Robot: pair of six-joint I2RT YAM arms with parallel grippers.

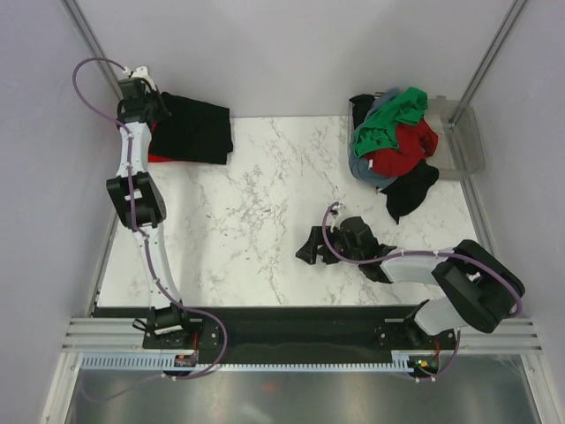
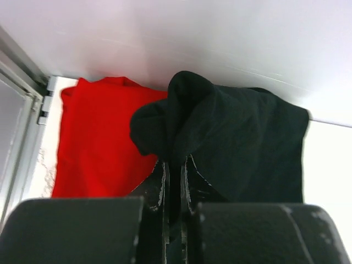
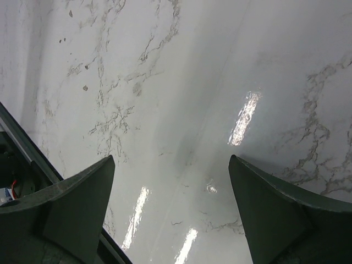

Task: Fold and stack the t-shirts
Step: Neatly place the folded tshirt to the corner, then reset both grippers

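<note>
Pincer (image 3: 170, 160) spread; marble table (image 3: 165, 77) beneath

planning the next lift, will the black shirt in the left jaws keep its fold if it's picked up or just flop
Probably floppy: the black t-shirt bunches into a soft peak where the jaws of the left gripper pinch it. Likely light, since one small pinch gathers it. Its fold would probably fall open.

- my top view looks down from above and behind the arm bases and takes in the whole marble table (image 1: 247, 221).
- my left wrist view sits close, looking past the left fingers (image 2: 155, 190) at the black t-shirt (image 2: 242, 148) and the red t-shirt (image 2: 99, 148). the top view shares that far-left corner.
- my right wrist view looks down at the marble from close by, between the right fingers (image 3: 71, 203).
</note>
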